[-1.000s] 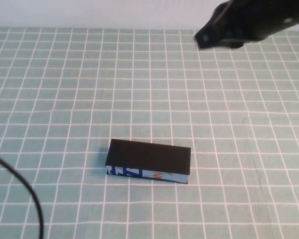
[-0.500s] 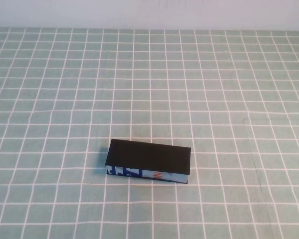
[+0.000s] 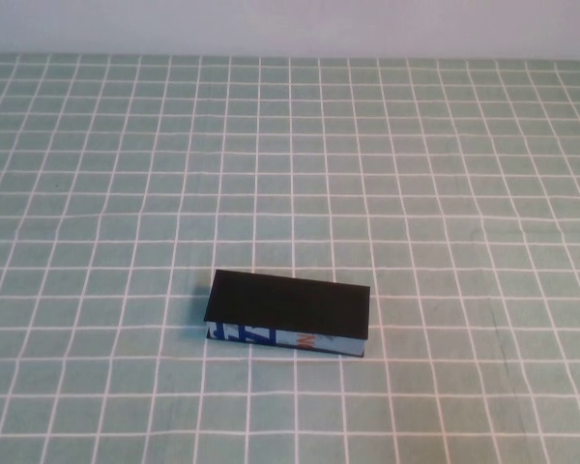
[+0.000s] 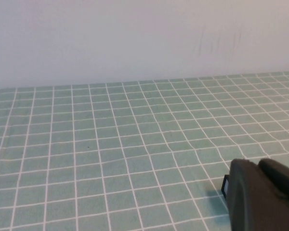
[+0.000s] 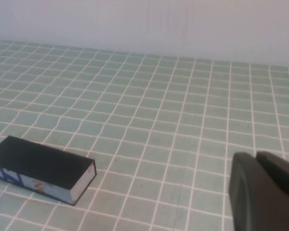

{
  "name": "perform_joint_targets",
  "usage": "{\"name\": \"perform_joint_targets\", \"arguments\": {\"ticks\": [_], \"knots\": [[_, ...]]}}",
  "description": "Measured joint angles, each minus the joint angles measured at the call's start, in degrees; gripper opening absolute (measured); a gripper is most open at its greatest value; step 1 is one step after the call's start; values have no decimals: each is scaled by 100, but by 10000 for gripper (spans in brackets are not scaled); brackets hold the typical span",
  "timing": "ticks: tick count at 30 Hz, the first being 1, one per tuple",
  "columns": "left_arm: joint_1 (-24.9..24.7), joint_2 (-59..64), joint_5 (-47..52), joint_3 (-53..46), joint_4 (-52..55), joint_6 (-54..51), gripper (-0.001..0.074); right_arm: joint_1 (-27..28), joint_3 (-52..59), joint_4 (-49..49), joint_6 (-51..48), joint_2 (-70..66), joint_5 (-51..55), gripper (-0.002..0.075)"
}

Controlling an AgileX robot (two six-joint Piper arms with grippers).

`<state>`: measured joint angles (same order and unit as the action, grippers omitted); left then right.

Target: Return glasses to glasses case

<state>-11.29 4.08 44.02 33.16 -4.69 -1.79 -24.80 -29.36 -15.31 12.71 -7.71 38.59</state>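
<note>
The glasses case (image 3: 288, 304) lies closed on the green checked cloth, near the front middle of the table, its matte black lid on top and its blue and white printed side facing me. The right wrist view shows it too (image 5: 41, 166). The glasses are out of view. Neither arm shows in the high view. My left gripper (image 4: 257, 164) hangs above the cloth with its dark fingers pressed together, and a black corner of the case (image 4: 225, 185) peeks out behind it. My right gripper (image 5: 254, 156) is also shut and empty, well off to the side of the case.
The green cloth with a white grid (image 3: 290, 164) covers the whole table. A pale wall (image 4: 135, 38) runs along the far edge.
One second ago the right arm crossed the top right of the high view and a black cable lay at lower left. Both have left that view. The case has not moved.
</note>
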Motion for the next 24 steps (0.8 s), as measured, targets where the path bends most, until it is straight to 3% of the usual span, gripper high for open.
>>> {"name": "perform_joint_targets", "arguments": {"ticks": [7,24], "knots": [[0,-25,-97,-84,22,0,1,0,634,-11,80,743,12,-11],[0,-25,-44,-393,22,13,1,0,686,-11,84,785,12,-12]]}}
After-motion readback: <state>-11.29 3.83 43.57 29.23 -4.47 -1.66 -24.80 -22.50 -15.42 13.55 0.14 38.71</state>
